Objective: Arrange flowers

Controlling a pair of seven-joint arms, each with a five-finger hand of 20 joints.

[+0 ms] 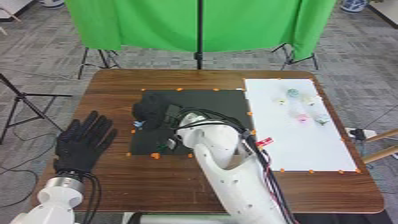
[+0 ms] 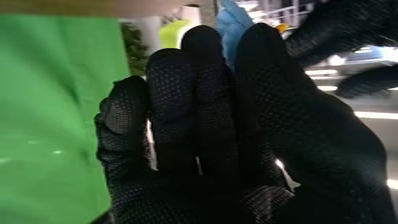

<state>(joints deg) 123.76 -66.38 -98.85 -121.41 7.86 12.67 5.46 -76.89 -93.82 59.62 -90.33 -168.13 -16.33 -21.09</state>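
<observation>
Light-blue flower (image 2: 233, 27), pinched in right hand (image 1: 151, 111) (fingers curled), white arm (image 1: 222, 155) over black square mat (image 1: 218, 100), pastel flowers (image 1: 302, 118) on white sheet (image 1: 306, 147)

Red-and-white tag (image 1: 265, 142) at the robot's right arm (image 1: 233, 181), its marks too small to read; no words or numbers are legible

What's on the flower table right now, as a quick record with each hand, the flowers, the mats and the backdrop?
Left hand: fingers straight, over the table's left side
Right hand: over the dark mat's left part
Held: blue flower, between thumb and finger
Other flowers: pink one and teal one on the white mat
Dark mat: beside the white one
Backdrop: green cloth
</observation>
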